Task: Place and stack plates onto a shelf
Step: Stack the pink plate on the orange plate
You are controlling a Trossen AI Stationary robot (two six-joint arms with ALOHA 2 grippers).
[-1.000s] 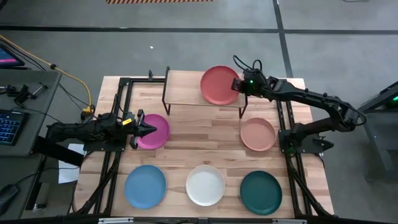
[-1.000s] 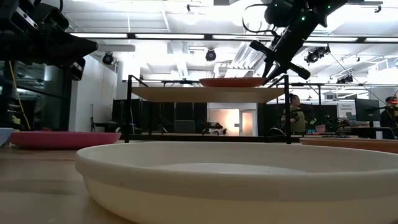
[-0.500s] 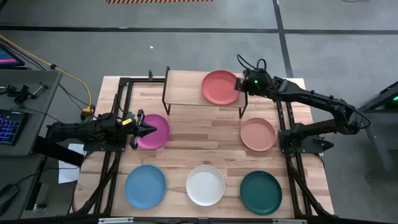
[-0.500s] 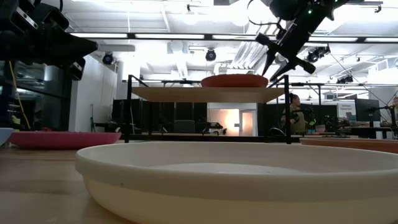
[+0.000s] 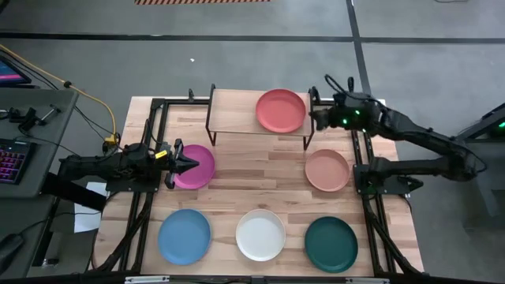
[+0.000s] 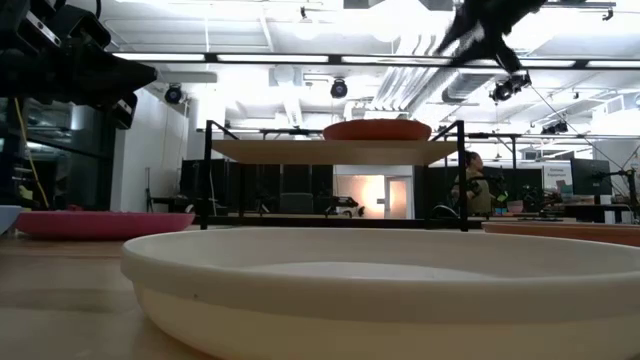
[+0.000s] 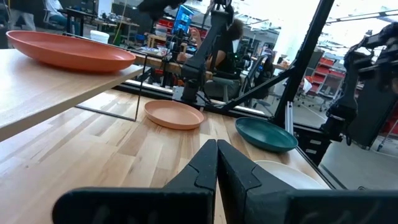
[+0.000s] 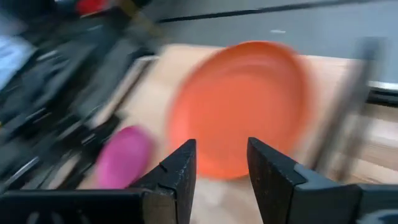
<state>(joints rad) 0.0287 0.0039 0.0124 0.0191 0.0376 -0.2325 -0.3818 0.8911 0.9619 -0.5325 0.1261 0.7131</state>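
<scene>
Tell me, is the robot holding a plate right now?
No. The right gripper is open beside the shelf, clear of the red plate. The left gripper is shut, holding nothing.

Bare shelf [image 5: 233, 110] beside red plate [image 5: 280, 110]

Right end effector [image 5: 318, 118] sits at two o'clock, fingers parted and empty. Left end effector [image 5: 192, 165] waits at nine o'clock, fingers pressed together.

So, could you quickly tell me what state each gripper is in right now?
Left gripper: shut, holding nothing, beside the magenta plate.
Right gripper: open and empty, just off the shelf, with the red plate resting there.
</scene>
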